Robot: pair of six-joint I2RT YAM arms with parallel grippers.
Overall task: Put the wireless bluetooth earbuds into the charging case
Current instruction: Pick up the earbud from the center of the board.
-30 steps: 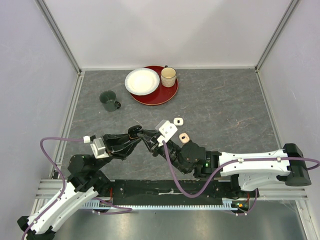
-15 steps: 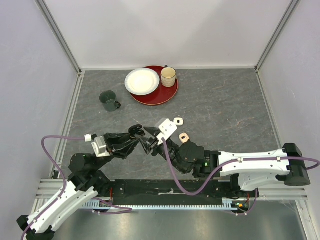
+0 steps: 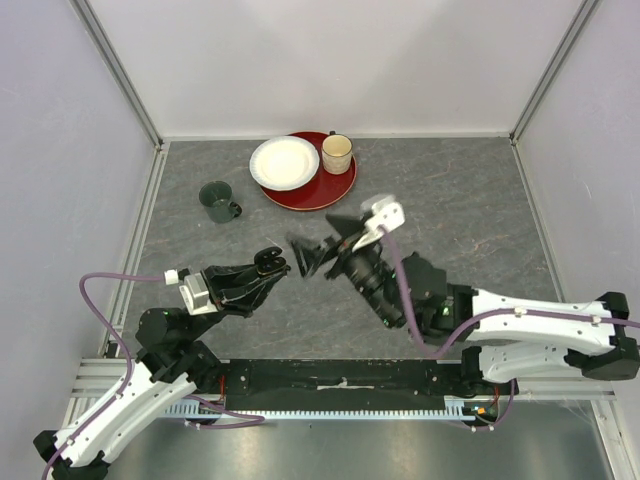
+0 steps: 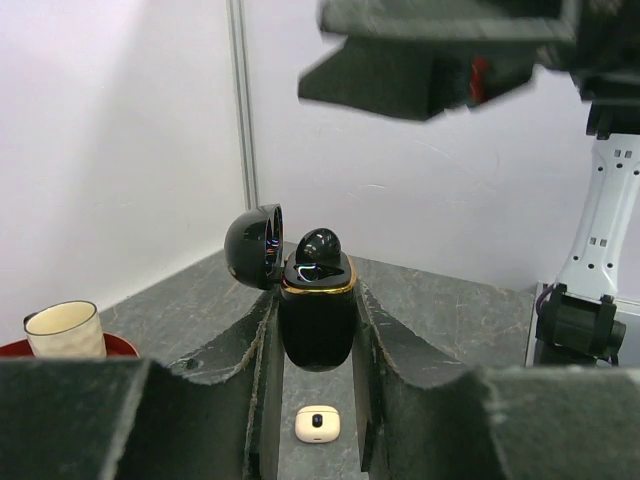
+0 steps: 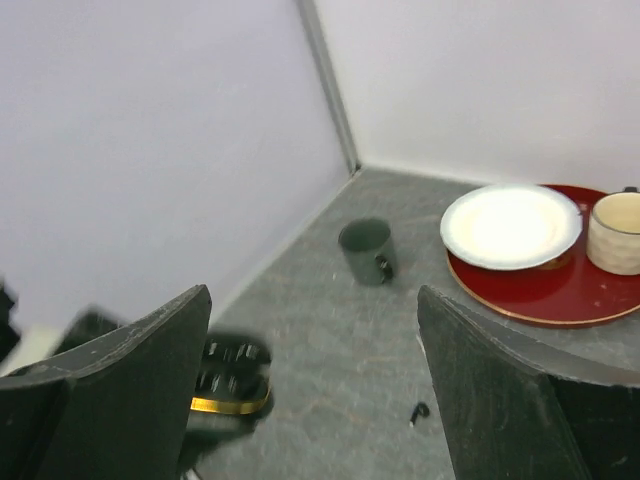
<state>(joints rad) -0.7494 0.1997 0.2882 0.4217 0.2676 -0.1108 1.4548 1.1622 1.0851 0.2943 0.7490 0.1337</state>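
Here, the left end effector (image 3: 274, 264) is clamped tight on the black charging case (image 4: 318, 320), its fingers (image 4: 235, 345) pressing the case's two sides and holding it upright above the surface (image 3: 460, 200), at about 9 o'clock from the surface's middle in the overhead view; the case's lid (image 4: 254, 247) is swung open toward 9 o'clock in the left wrist view, and a black earbud (image 4: 320, 246) sits in the open top, its rounded end showing above the gold rim; whether a second earbud lies beside it cannot be told; the right end effector (image 5: 312, 300) stands wide open with nothing between its fingers, raised just at 3 o'clock of the held case in the overhead view and apart from it; from the left wrist it shows as a blurred dark mass at 1 o'clock above the case, and in its own wrist view the case appears, blurred, low at 8 o'clock behind one finger; a pale rounded case (image 4: 318, 424) lies on the surface below the held case, seen between the left fingers; a small dark object (image 5: 418, 410) lies on the surface, too small to identify; at 12 o'clock, near the far edge, a red tray (image 3: 330, 188) carries a white plate (image 3: 284, 162) on its 9 o'clock side and a beige cup (image 3: 337, 153) toward 1 o'clock; a green mug (image 3: 218, 201) stands on the surface at 8 o'clock of the tray, apart from it.
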